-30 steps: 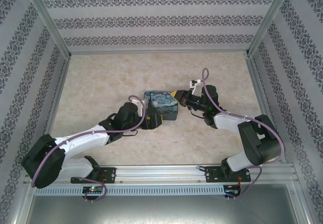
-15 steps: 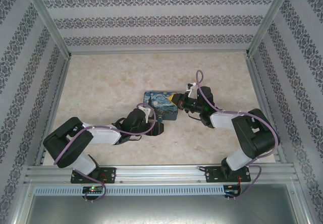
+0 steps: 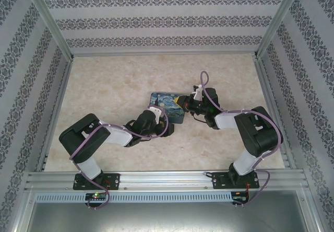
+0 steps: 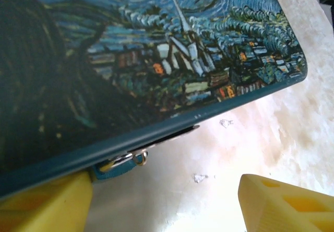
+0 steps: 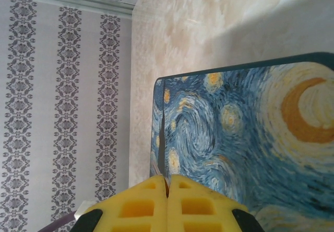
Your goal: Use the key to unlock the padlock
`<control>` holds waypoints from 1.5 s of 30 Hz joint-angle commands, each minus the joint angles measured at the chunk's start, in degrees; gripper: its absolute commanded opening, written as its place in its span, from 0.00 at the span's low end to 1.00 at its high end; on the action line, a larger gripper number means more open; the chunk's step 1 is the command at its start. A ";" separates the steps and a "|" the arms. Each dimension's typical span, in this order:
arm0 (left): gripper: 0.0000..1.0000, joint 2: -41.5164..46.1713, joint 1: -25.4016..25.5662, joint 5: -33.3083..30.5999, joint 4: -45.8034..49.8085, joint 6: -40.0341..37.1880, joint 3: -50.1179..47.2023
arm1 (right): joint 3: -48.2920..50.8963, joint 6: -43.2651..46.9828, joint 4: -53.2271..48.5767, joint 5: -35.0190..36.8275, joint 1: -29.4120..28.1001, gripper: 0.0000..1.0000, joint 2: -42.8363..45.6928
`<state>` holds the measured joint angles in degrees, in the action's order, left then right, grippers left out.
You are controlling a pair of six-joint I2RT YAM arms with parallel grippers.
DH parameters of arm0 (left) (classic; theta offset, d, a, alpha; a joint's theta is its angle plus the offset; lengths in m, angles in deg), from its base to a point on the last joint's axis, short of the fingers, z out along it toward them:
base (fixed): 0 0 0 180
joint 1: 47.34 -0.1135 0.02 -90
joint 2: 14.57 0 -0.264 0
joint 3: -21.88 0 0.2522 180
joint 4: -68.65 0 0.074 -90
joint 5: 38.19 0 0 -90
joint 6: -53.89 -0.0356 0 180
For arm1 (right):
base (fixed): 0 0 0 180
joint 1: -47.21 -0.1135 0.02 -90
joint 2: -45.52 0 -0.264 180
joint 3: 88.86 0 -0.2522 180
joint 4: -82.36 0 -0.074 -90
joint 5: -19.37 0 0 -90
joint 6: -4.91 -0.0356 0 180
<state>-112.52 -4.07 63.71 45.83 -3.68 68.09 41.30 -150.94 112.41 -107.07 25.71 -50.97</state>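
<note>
Your left claw (image 4: 163, 193) has swung in to the box's (image 4: 156, 49) near edge and narrowed a little (still wide, nothing held). The padlock (image 4: 112, 170) hangs at its 8 o'clock, just beside one finger. The right claw (image 5: 168, 182) stays pinched on the key (image 5: 161, 138) over the lid. Steadying the padlock looks next.

A pale wallpaper with bands of dark damask ornament covers the back wall (image 3: 167, 20) and both side walls (image 3: 21, 59). Slim silvery aluminium posts (image 3: 49, 20) stand at the back corners. The cream, marble-patterned tabletop (image 3: 115, 80) fills the floor of the enclosure, with a slotted aluminium rail (image 3: 167, 178) along its near edge and a flat grey metal sheet (image 3: 167, 216) below that. The light is bright and even, glaring white off the marble in the left wrist view.
</note>
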 commanded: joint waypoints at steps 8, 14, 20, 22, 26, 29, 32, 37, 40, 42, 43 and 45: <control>0.74 -3.77 1.47 -11.93 0.35 -3.59 0.31 | -1.45 -0.07 3.29 0.85 0.40 0.00 -1.63; 0.75 -3.17 1.47 -15.72 2.46 -4.82 0.81 | -1.45 -0.17 3.30 0.82 0.40 0.00 -1.60; 0.74 -6.16 1.56 -3.73 1.00 -4.11 5.66 | -1.30 -0.24 3.39 0.98 0.40 0.00 -2.03; 0.74 -6.63 1.57 0.39 -1.40 -2.23 6.28 | -1.19 -0.24 3.56 1.11 0.39 0.00 -2.37; 0.74 -6.81 1.47 3.47 -5.59 2.11 6.15 | -1.10 -0.07 3.74 1.20 0.48 0.00 -2.82; 0.74 -7.05 1.29 3.93 -8.56 5.42 5.63 | -0.97 0.01 3.91 1.29 0.58 0.00 -3.14; 0.74 -7.97 1.29 3.84 -11.89 8.63 4.96 | -0.84 -0.09 4.17 1.36 0.67 0.00 -3.44; 0.74 -10.95 1.00 1.86 -17.75 14.43 3.44 | -0.59 -0.34 4.69 1.38 0.74 0.00 -3.71; 0.74 -12.76 0.76 -0.19 -21.44 18.23 2.09 | -0.49 -0.36 4.70 1.37 0.71 0.00 -3.50; 0.74 -13.82 0.62 -1.52 -23.85 20.33 1.10 | -0.40 -0.34 4.70 1.35 0.84 0.00 -3.35; 0.74 -14.33 0.53 -1.95 -24.88 21.38 0.70 | -0.40 -0.42 4.70 1.33 0.84 0.00 -3.24; 0.74 -14.88 0.42 -2.94 -25.80 22.77 0.12 | -0.31 -0.43 4.70 1.29 0.90 0.00 -3.07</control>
<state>-124.30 -3.11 62.44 21.85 13.36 70.06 40.78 -151.18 116.26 -106.42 26.10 -53.57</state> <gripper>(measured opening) 0.740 0.065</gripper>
